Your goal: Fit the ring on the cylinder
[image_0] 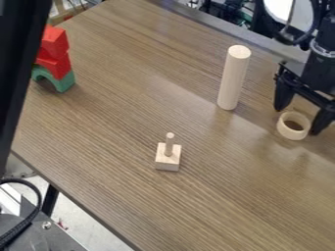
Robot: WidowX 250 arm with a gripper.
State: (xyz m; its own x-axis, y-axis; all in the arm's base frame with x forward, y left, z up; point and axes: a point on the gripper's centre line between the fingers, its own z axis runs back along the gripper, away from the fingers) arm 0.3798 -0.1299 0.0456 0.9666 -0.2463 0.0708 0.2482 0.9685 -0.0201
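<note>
Ring sits between the tips of the tool, at the right of the view; the tool points down, its two fingers spread apart; the cylinder stands upright on the desk, near the tool and left of it in the view; farther off, toward the middle of the desk, a small square base bears a thin upright peg; well apart, at the upper left, red blocks rest on a green arch.

Bright light; pale sheen on tabletop (mild glare, really); shadows soft.
</note>
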